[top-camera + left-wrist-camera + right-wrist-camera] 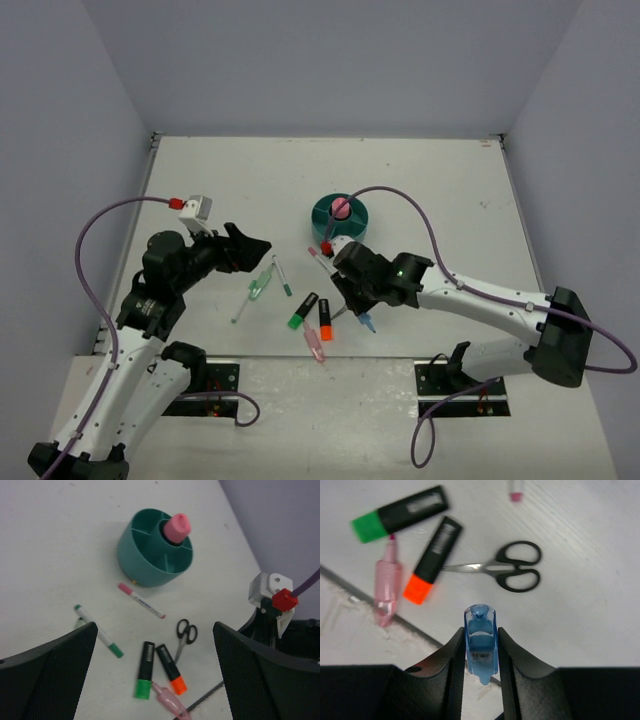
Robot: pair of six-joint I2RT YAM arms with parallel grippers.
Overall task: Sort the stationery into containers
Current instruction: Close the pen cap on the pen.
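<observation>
My right gripper [480,632] is shut on a blue marker [481,640], held just above the table near its front edge [367,322]. Ahead of it lie black-handled scissors [512,572], an orange highlighter [434,560], a green highlighter [400,514] and a pink highlighter [387,582]. The teal organizer [340,215] stands behind, with a pink-capped glue stick [178,527] upright in its central well. My left gripper [155,680] hangs open high above the table, left of the highlighters, holding nothing. A white pen with a pink tip [141,600] and a green-capped pen [98,631] lie left of the organizer.
Another green pen [260,283] lies near the left gripper [250,248]. The right arm's wrist [290,645] with its white and red mount [272,592] stands close to the scissors [186,632]. The table's front seam [350,587] runs under the pink highlighter.
</observation>
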